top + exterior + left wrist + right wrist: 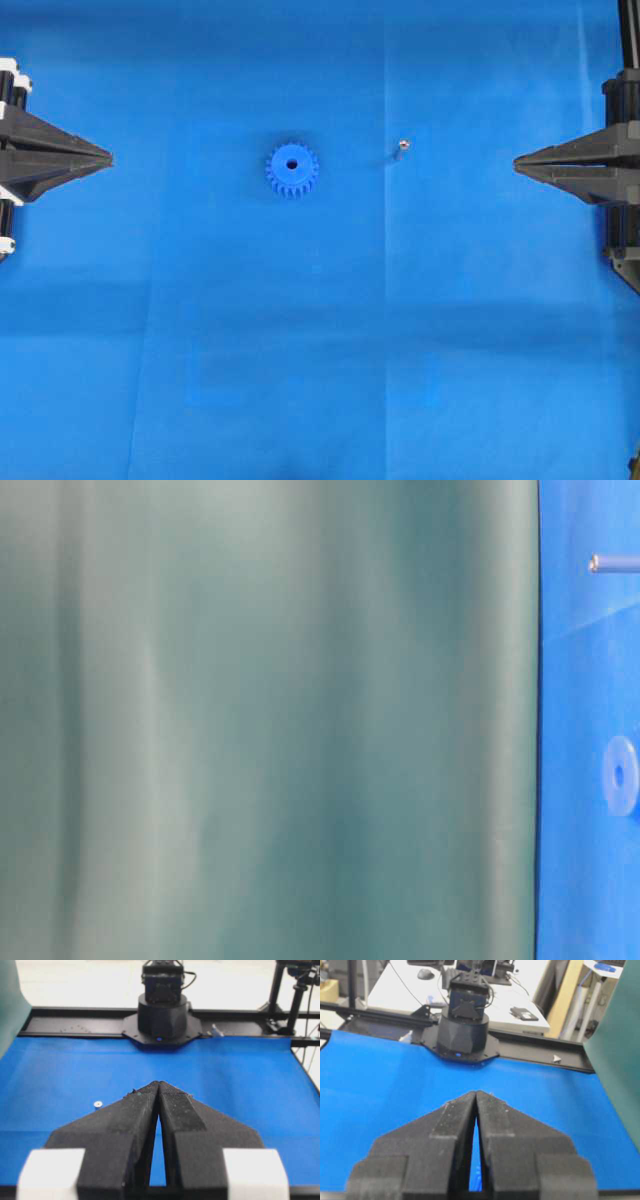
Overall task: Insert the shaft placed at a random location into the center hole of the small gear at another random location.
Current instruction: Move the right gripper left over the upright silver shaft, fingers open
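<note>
My fingers are pressing tip to tip on both sides, gripping nothing. From overhead, my left gripper (108,158) is sitting at the nine o'clock edge of the blue mat (320,350), its black wedge pointing inward; my right gripper (517,163) is mirroring it from three o'clock. Both are hanging well apart from the parts. The small gear (292,169), bright blue and toothed, is lying flat a little toward eleven o'clock from the mat's middle, its center hole (292,164) showing as a dark dot. The shaft (402,145) is standing on end (a tiny silvery speck) near the gear, at about two o'clock from it, not touching. In my left wrist view the shaft is appearing as a pale dot at nine o'clock from my closed fingertips. The table-level view is mostly filled by a green backdrop (270,720).
</note>
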